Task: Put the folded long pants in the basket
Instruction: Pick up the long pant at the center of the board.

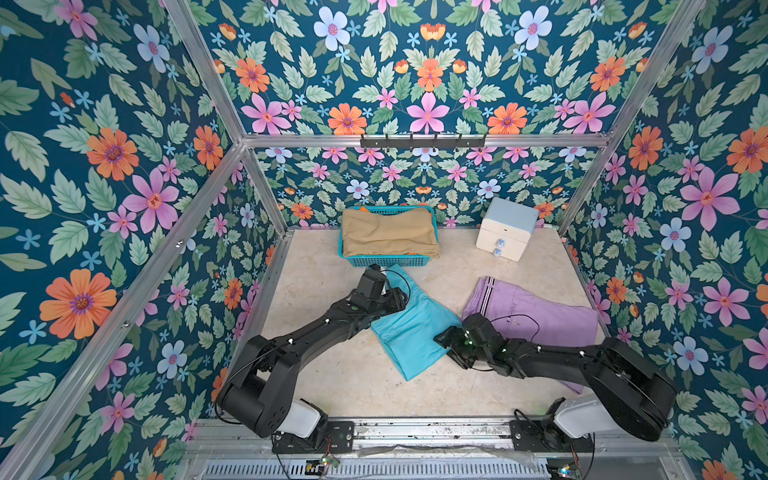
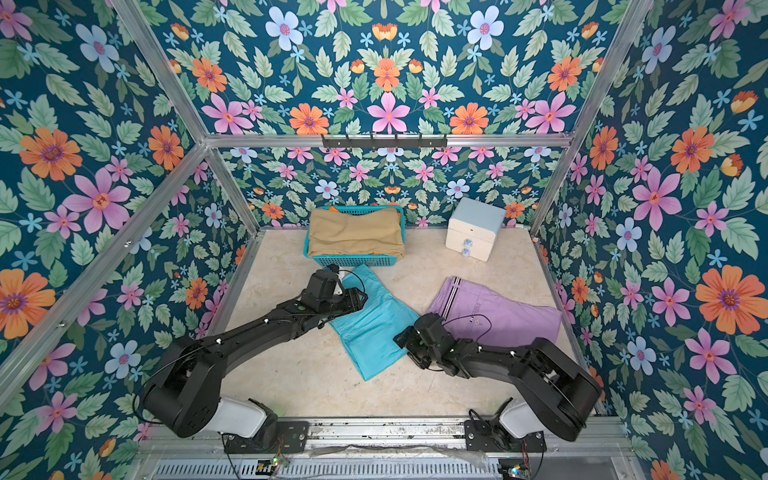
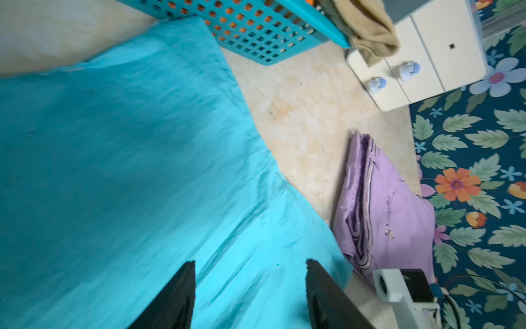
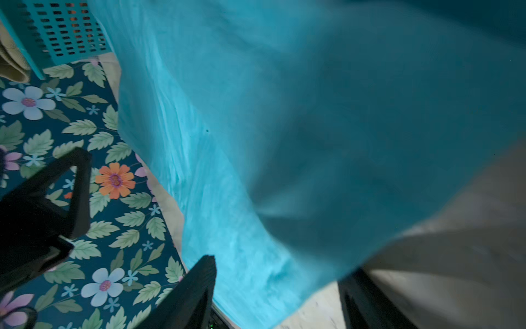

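Observation:
The teal basket (image 1: 388, 262) (image 2: 353, 261) stands at the back of the table. Folded tan pants (image 1: 390, 235) (image 2: 355, 237) lie on top in it, over a bit of orange cloth (image 1: 365, 209). Turquoise pants (image 1: 415, 332) (image 2: 374, 332) (image 3: 128, 171) (image 4: 284, 114) lie flat in the middle, one end near the basket. Lilac pants (image 1: 536, 307) (image 2: 503, 311) (image 3: 398, 216) with a striped waistband lie to their right. My left gripper (image 1: 401, 299) (image 2: 360, 299) (image 3: 250, 263) hangs open over the turquoise pants' far end. My right gripper (image 1: 441, 338) (image 2: 401, 338) (image 4: 280, 267) is open at their right edge, cloth between its fingers.
A white-and-blue drawer box (image 1: 505, 232) (image 3: 421, 57) stands at the back right, close to the table's corner. Floral walls and aluminium posts close in the table on three sides. A black hook rail (image 1: 422, 141) crosses the back wall above.

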### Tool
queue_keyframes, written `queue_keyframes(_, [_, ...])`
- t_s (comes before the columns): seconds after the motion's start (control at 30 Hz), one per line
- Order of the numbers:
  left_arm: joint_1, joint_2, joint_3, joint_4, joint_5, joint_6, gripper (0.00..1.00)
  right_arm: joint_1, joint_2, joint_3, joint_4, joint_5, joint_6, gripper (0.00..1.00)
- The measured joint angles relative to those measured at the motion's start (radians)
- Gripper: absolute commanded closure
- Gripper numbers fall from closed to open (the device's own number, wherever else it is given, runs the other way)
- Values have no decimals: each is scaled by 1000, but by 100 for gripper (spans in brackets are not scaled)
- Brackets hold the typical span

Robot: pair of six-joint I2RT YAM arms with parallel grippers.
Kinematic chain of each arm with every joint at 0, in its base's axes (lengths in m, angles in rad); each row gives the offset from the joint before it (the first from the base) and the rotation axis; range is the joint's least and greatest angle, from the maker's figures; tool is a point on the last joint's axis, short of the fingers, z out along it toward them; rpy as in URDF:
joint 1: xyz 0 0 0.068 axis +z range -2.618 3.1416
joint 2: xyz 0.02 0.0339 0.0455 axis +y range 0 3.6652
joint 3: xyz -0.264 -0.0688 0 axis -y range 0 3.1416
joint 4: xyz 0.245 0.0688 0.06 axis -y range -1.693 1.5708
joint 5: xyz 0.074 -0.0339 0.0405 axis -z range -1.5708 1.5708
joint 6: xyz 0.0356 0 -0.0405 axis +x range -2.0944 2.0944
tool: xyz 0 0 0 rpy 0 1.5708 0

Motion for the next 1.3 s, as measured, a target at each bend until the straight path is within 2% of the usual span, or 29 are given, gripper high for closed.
queue_keyframes(0.1, [32,-22,-15,-24,0,27,35,2,79,18,91,-10,25,57])
queue_keyframes(0.17, [47,-28,-19,-39,-2,47,35,2,106,35,104,-16,34,72])
queue_keyframes(0.23, [60,-32,-21,-51,-12,60,34,-7,109,51,63,-24,26,90])
queue_keyframes(0.3, [77,-36,-23,-56,-16,74,32,-42,95,68,-16,-54,-6,100])
queue_keyframes(0.4, [102,-35,-19,-69,-39,97,29,-136,71,111,-166,-136,-107,100])
queue_keyframes(0.53, [113,-16,-2,-85,-61,127,27,-263,70,254,-506,-248,-397,100])
queue_keyframes(0.7, [113,17,-5,-95,-72,154,16,-308,34,412,-912,-192,-725,100])
queue_keyframes(0.87, [114,43,-55,-90,-88,156,16,-337,47,468,-1075,-124,-842,100])
queue_keyframes(1.0, [114,100,-112,-46,-24,163,23,-338,93,496,-1099,-109,-871,100])
queue_keyframes(1.1, [113,150,-135,76,62,156,31,-341,108,504,-1103,-108,-880,100])
queue_keyframes(1.2, [111,181,-144,146,103,152,47,-343,119,509,-1106,-103,-885,100])
queue_keyframes(1.3, [111,189,-143,143,92,153,56,-346,119,511,-1111,-96,-885,100])
